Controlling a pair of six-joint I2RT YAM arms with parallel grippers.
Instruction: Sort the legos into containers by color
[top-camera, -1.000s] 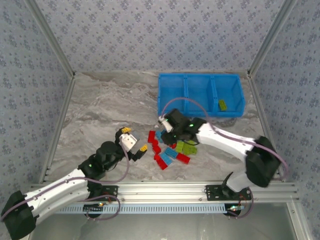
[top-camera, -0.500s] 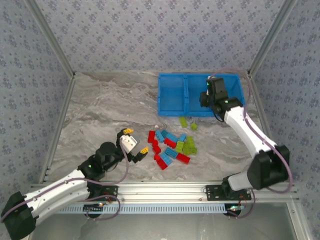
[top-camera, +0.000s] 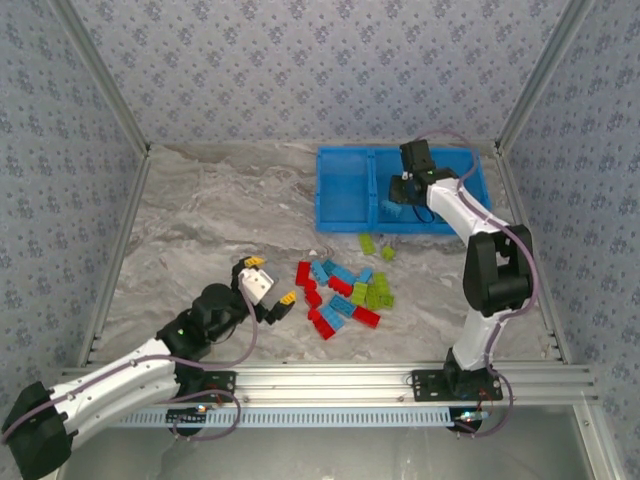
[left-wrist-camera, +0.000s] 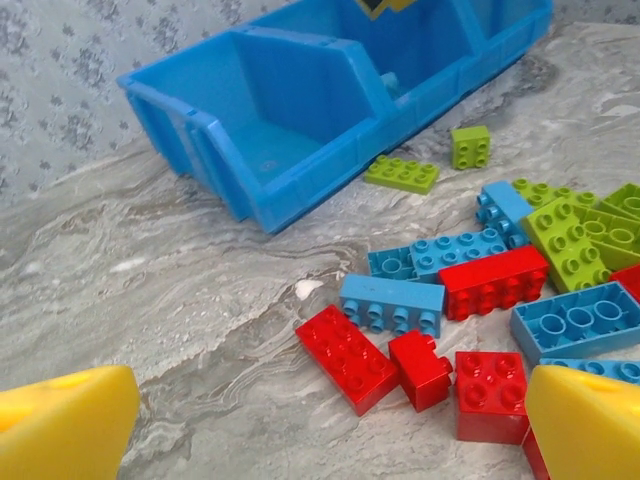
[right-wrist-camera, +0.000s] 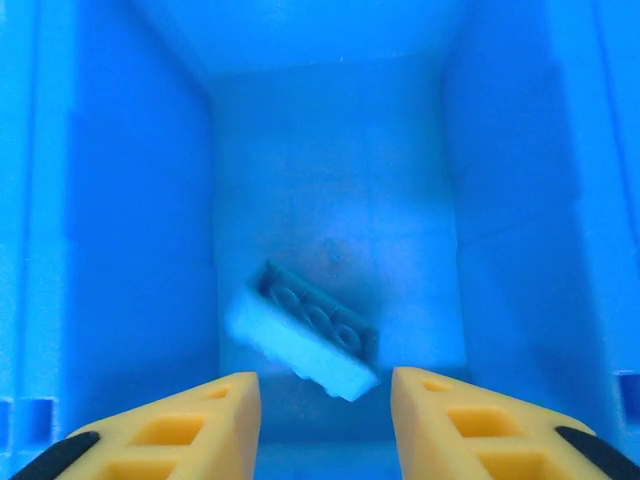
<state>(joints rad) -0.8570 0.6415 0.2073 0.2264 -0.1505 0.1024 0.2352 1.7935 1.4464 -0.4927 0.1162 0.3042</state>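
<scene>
Compartment walls (right-wrist-camera: 130, 200) flank the parted right tool (right-wrist-camera: 322, 388) — blue brick (right-wrist-camera: 305, 335) beyond.

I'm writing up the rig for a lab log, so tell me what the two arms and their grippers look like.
Both the left arm and right arm are white tubular links joined by black rounded joints, with a pale lilac cable looping alongside. The left gripper has a white body. It and the right gripper carry blocky yellow fingers.

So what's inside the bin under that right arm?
One blurred light blue brick, below the open pincer. From above, the arm covers part of the bin, so more could hide.
</scene>
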